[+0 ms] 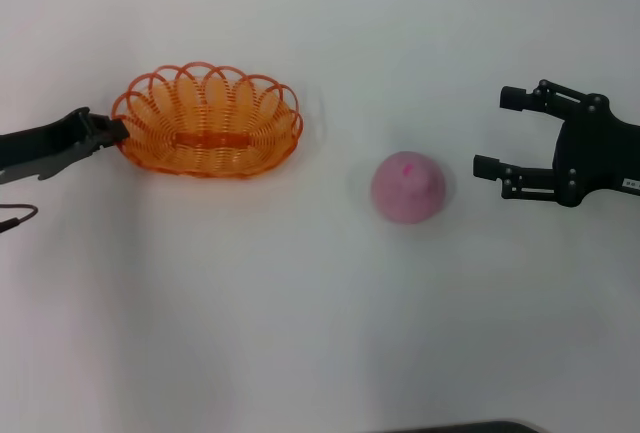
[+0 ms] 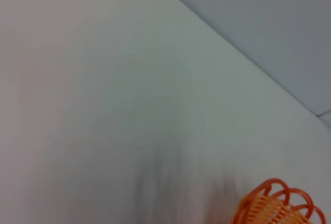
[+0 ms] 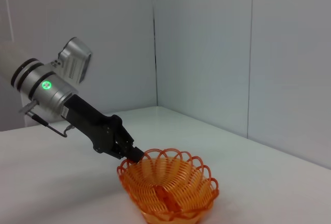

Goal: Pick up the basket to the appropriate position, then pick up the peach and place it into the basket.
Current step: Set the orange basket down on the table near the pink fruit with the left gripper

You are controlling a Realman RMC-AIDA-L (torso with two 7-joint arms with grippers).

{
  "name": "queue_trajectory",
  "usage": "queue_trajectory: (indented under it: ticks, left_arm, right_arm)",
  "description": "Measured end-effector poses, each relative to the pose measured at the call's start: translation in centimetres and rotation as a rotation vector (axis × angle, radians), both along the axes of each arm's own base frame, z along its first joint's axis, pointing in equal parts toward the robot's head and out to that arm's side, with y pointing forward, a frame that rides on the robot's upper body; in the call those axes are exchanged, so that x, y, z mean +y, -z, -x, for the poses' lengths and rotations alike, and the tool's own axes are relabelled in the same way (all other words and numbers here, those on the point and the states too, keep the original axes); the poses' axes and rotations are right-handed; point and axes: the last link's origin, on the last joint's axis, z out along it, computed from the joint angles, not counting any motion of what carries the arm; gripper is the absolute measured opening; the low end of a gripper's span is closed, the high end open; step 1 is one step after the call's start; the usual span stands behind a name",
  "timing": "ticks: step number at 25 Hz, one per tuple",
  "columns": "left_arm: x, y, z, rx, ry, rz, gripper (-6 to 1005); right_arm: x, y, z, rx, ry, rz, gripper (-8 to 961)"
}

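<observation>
Your left tool point(image 1: 118, 131) is pinching the basket point(image 1: 208, 121) rim on the worktop point(image 1: 300, 333). Your right tool point(image 1: 500, 133), spread wide, is hovering just beside the peach point(image 1: 408, 188), nothing standing between.

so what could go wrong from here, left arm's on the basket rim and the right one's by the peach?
1. The left gripper meets the basket only at one end of its thin looped rim, so a lift may tilt it or let it slip.
2. The peach is round and sits loose on the table; the open right gripper could nudge it into rolling while closing.
3. The basket is shallow, so a dropped peach might bounce or roll out.
</observation>
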Motion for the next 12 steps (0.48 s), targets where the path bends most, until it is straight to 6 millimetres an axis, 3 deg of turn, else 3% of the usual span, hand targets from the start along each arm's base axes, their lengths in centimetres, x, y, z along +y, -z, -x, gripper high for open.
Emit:
queue_trajectory:
  ticks: [5, 12]
  left_arm:
    - [-0.12, -0.19, -0.59, -0.039, 0.042, -0.010, 78]
    - [-0.74, -0.55, -0.27, -0.043, 0.065, 0.001, 301]
  right_arm:
    - [0.07, 0.00, -0.08, -0.005, 0.004, -0.002, 935]
    - [0.11, 0.04, -0.12, -0.009, 0.006, -0.002, 936]
